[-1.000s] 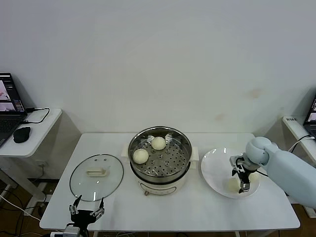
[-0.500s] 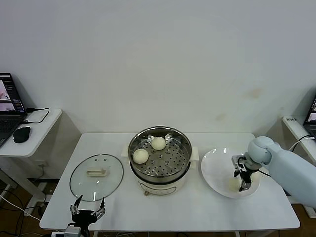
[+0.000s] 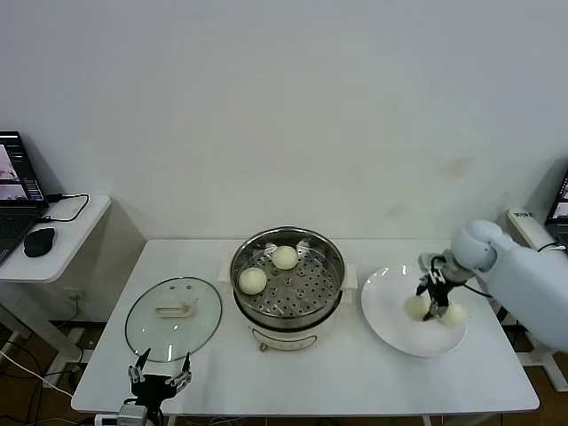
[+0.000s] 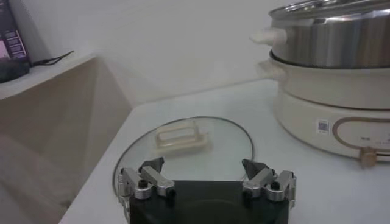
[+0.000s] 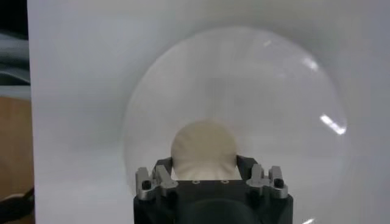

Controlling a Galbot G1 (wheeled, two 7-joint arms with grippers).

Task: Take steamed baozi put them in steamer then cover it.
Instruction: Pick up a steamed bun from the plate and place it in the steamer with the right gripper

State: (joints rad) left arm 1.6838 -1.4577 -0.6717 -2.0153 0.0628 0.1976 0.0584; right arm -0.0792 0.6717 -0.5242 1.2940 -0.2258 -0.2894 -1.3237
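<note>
The steamer stands mid-table with two steamed baozi on its perforated tray; its steel wall shows in the left wrist view. On the right, my right gripper is shut on a steamed baozi, held just above the white plate. Another baozi lies on the plate beside it. The cover lies flat on the table to the left of the steamer. My left gripper hangs open at the cover's near edge.
A side table at the far left carries a laptop and a mouse. Another laptop stands at the far right. The table's front edge runs just behind my left gripper.
My right gripper has shut on a baozi and lifted it off the plate, moving slightly back. The left gripper and the cover have not moved.
</note>
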